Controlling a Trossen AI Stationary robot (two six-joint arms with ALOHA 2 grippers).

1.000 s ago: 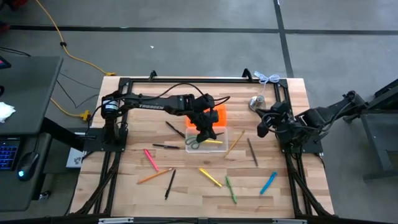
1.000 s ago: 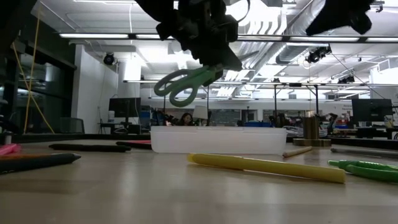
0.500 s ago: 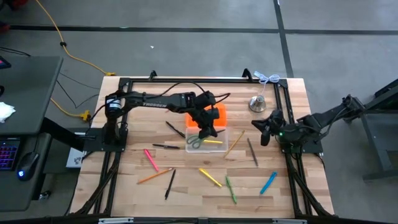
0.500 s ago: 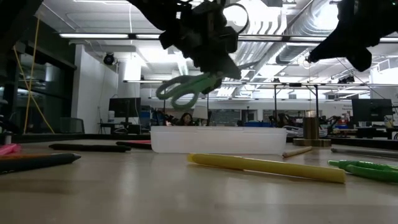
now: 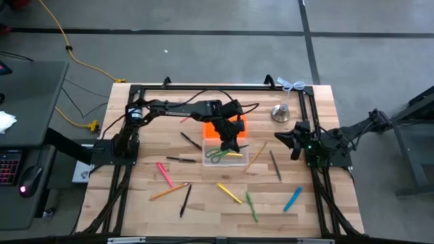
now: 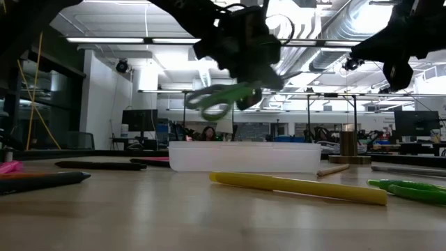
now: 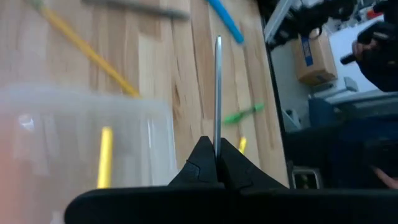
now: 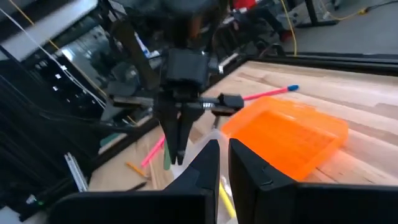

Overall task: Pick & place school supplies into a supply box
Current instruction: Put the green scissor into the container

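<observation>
Clamped on small green-handled scissors (image 5: 218, 154), the left gripper (image 5: 229, 144) hangs above the clear plastic box (image 5: 241, 159) with its orange lid (image 5: 224, 127). Right gripper (image 5: 290, 140), pinched shut and holding nothing, waits beside the silver bell (image 5: 279, 112).

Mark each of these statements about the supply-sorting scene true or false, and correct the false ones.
1. The left hand holds the green-handled scissors in the air above the supply box. True.
2. The box's orange lid is closed. False: it lies open beside the box.
3. A yellow marker already lies inside the box. True.
4. The right hand grips a blue pen. False: it is shut and holds nothing; the blue pen lies on the table.
5. The silver bell stands in the box. False: it stands on the table near the right arm.
</observation>
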